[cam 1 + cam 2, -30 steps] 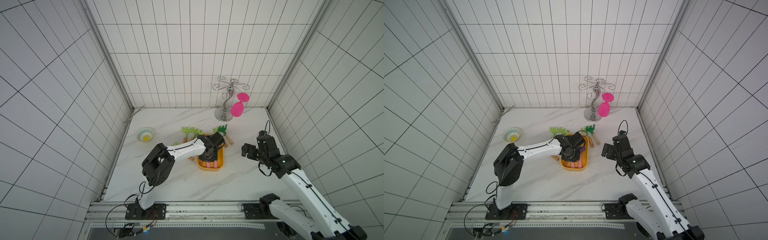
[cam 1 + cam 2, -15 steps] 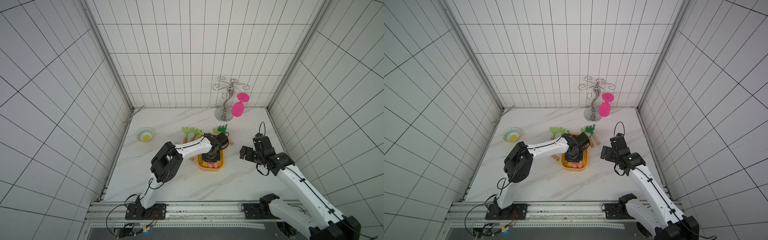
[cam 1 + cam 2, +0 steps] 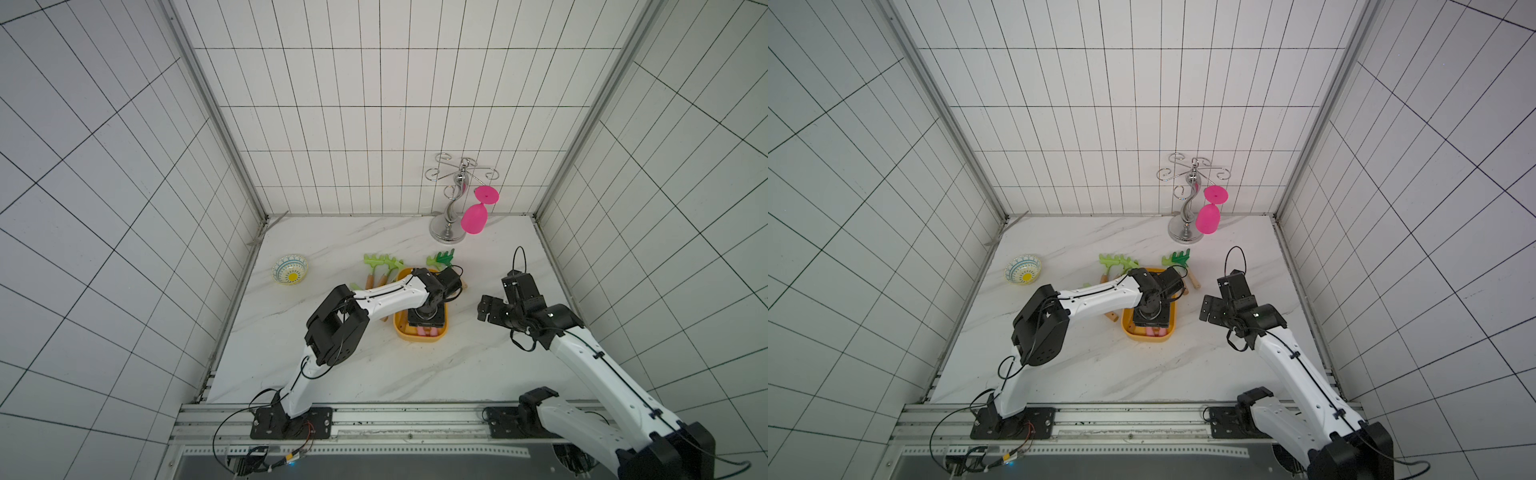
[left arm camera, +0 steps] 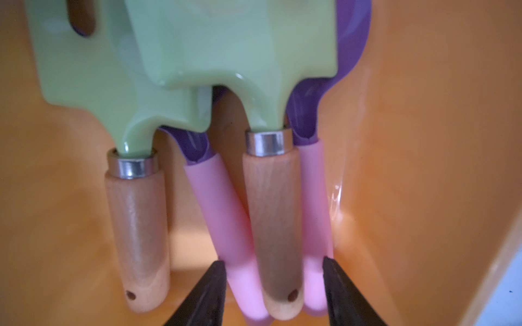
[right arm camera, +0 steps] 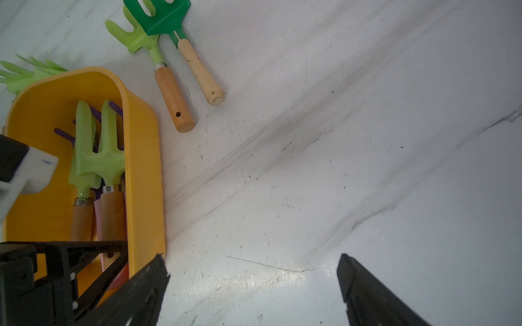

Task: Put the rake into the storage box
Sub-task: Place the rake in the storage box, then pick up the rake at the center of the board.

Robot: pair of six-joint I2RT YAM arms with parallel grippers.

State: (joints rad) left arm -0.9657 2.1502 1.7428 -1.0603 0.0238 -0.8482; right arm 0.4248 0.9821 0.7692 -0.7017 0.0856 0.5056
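Left wrist view showed four tools in the storage box (image 4: 423,146): the rake (image 4: 271,197), a second pale-green rake (image 4: 135,214) and two pink-handled purple tools (image 4: 226,214). Left gripper (image 4: 271,261) pointed down, jaws parted astride the rake's handle, clamping nothing. Right gripper (image 5: 252,256) hovered wide open beside the box; at least four more rakes (image 5: 172,93) lay on the table (image 5: 367,141).

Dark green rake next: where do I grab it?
Probably the pale wooden handle of the dark green rake, toward its free end, from above, jaws across it: it lies flat on the table; its head overlaps the light green rake, whose handle splays away.
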